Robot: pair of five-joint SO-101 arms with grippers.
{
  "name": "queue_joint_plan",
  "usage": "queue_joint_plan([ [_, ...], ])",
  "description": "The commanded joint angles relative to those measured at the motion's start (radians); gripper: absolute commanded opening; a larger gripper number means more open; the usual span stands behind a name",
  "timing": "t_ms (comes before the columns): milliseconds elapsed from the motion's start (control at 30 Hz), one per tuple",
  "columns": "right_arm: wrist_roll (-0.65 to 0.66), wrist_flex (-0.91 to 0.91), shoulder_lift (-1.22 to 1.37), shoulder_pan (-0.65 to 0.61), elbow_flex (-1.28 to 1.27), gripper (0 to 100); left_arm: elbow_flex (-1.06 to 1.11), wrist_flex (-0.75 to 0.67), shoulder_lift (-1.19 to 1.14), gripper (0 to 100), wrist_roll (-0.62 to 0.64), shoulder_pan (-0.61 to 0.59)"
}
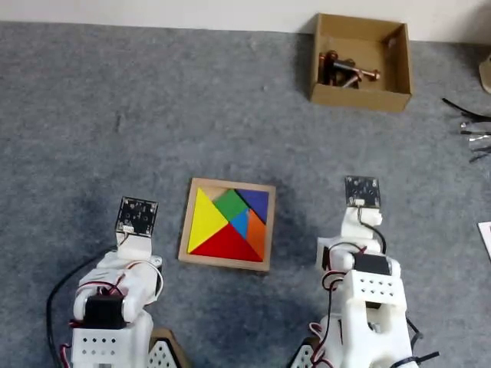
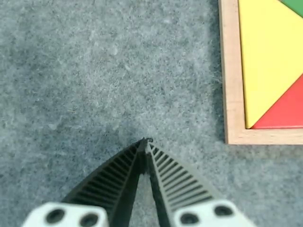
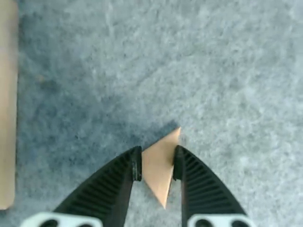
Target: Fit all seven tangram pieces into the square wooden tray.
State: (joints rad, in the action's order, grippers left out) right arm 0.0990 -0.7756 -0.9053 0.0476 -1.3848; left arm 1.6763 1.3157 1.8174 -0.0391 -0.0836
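**While the right fingers (image 3: 118, 184) pinch a tan triangle (image 3: 158, 172), the tray (image 1: 186, 222) shows six colours**

Right fingers: spread just enough to clamp the tan triangle across its width, one finger on each slanted edge. Its points stick out ahead of and behind the pinch. Cannot tell whether it is lifted or resting on the grey table (image 1: 115, 115); a shadow lies beside it. Position: toward the table's near edge, right of the tray and apart from it.

Left fingers (image 2: 118, 175): pressed together, nothing between them, tips over bare table just beside the tray's near left corner.

Tray: mid-table, closer to the near edge, between the two arms. Inside, packed edge to edge:
- yellow triangle (image 1: 205, 222)
- red triangle (image 1: 229, 244)
- green square (image 1: 230, 204)
- blue triangle (image 1: 240, 222)
- purple piece (image 1: 257, 203)
- orange piece (image 1: 257, 230)

A pale sliver along the tray's far rim may be the open slot; too small to be sure.

Handling (judgement): the piece looks thin, flat, rigid and light, so there is no crushing risk and little load on the fingers. With smooth edges pinched on two slanted sides, it is likely to twist or squirt forward if squeezed hard. The best hold is across the broad middle. The fit looks tight, so orientation should match the slot before lowering. A tilted corner could ride up on neighbouring pieces and lift them.
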Motion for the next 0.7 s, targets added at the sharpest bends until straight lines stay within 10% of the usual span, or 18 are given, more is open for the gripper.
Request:
queue_joint_plan([
  [0, 0.000, 0.027, -0.013, -0.012, 0.012, 10.5, 0.019, 0.005, 0.005, 1, -0.005, -0.008],
  [667, 0.144, 0.013, -0.022, -0.099, -0.044, 10.7, 0.019, 0.005, 0.005, 1, -0.005, -0.008],
])
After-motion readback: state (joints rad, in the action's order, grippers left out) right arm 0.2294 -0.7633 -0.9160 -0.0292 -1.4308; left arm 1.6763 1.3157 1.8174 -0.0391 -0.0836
